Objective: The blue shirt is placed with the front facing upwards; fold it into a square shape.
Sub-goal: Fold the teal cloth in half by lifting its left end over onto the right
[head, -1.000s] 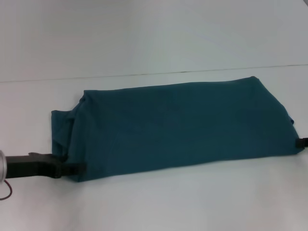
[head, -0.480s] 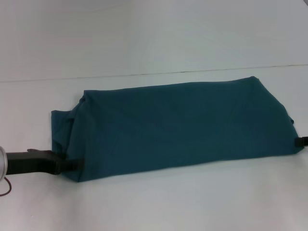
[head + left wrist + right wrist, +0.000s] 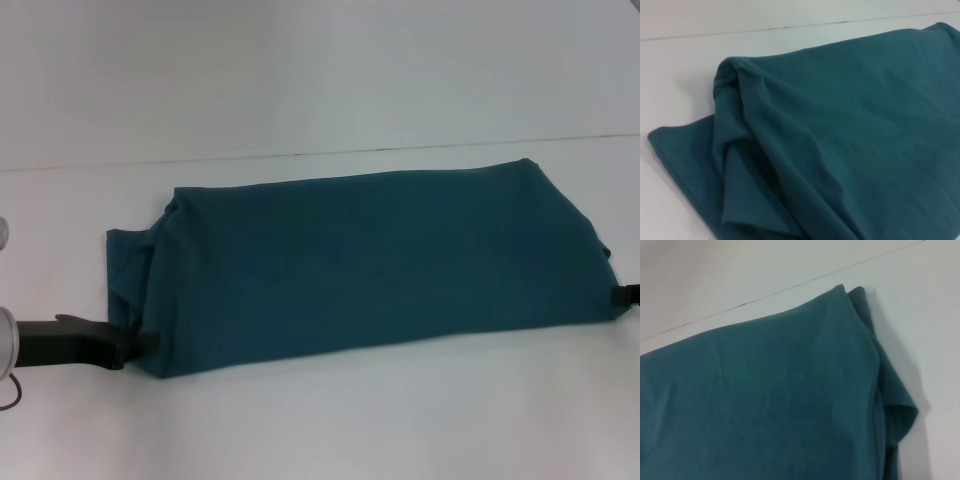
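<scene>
Across the white surface the blue shirt is spread as a long folded band, plain side up. At its near left corner the left tool is seen touching the hem; at its right edge only a tip of the right tool shows. The left tool is partly open, the right nearly shut.

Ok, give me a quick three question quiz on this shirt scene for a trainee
1. True or false: the blue shirt shows its printed front.
2. Which tool sits at the shirt's near left corner? A) left tool B) right tool
3. Fill in: the shirt lies folded into a long ____ on the white table.

Key: 1 false, only plain teal shows; 2 A; 3 band.
</scene>
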`<state>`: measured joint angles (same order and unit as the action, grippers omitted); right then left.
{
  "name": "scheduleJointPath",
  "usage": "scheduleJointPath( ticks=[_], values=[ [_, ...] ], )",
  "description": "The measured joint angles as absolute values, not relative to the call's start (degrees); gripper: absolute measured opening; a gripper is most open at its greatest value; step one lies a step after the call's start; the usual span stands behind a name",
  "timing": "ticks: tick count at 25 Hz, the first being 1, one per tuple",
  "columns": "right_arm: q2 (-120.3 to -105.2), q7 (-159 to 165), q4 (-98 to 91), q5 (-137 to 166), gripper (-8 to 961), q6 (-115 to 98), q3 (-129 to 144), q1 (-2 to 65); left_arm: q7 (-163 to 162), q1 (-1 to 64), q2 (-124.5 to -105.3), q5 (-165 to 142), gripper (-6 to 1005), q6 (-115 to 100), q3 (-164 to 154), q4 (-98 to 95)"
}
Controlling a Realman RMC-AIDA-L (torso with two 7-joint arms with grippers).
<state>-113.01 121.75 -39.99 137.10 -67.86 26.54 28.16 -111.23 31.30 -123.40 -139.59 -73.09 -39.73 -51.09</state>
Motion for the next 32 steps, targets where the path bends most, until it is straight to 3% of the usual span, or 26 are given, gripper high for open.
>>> scheduleJointPath(
  ticks=[4,10,16,32],
  values=[
    [-113.01,121.72,-39.99,137.05,21,-67.86,26.54,28.05,-111.35,31.39,-123.37,-139.63,318,-73.06,-39.81,-51.44],
    [-113.0,121.53,-39.99,137.01,25,-67.85,26.54,27.94,-111.35,31.46,-123.32,-139.65,99,-72.92,-39.79,-51.48],
    [-112.92,121.28,-39.99,136.65,29,-67.99,26.54,27.3,-111.49,31.33,-123.05,-139.65,7,-72.97,-39.42,-52.17],
    [-113.33,118.19,-40.15,132.06,38,-71.5,25.91,22.81,-112.37,30.37,-122.53,-140.42,11,-74.31,-38.66,-54.03]
  ],
)
